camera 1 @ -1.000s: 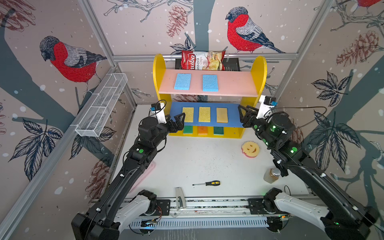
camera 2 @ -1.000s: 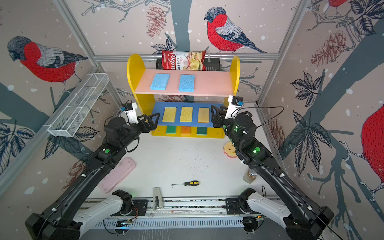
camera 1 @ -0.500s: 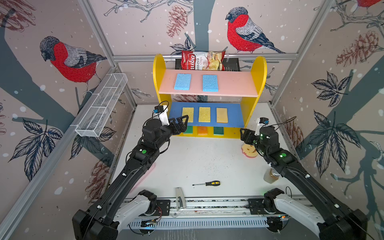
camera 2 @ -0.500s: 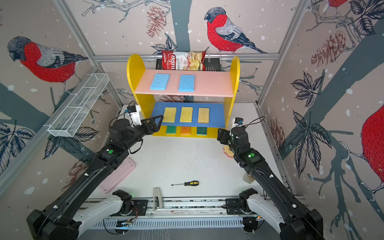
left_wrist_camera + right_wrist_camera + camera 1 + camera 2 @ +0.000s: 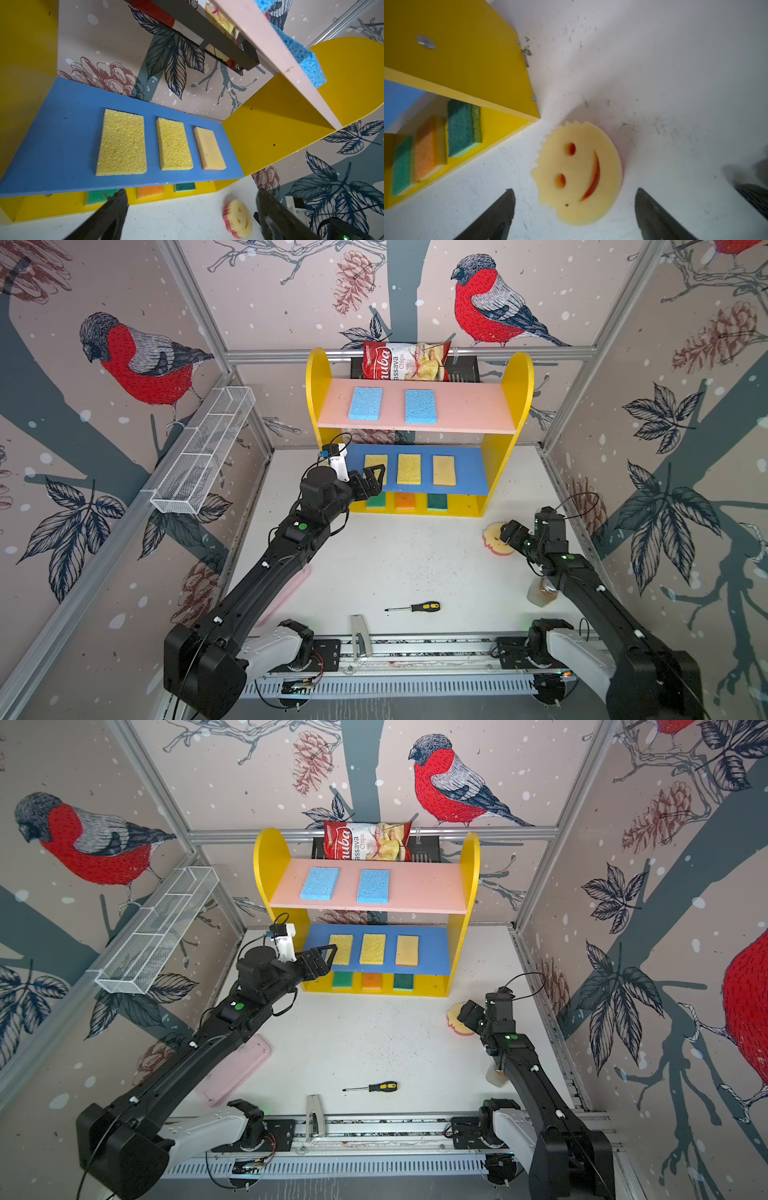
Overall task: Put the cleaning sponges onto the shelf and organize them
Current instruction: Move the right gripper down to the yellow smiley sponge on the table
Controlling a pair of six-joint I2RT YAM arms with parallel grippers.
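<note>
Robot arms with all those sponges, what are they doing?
They are tidying sponges onto the yellow shelf. Eight already lie there: two blue sponges on the pink board, three yellow sponges on the blue board, two green sponges and one orange sponge at the bottom. The round smiley sponge lies on the white table beside the shelf. The right pincer is open right by it, not holding it. The left pincer is open and empty by the blue board.

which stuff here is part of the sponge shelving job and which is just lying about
Job: shelf, blue sponges, yellow sponges, green and orange sponges, smiley sponge.

Lying about: chips bag, black basket, wire tray, pink tray, screwdriver, jar.
</note>
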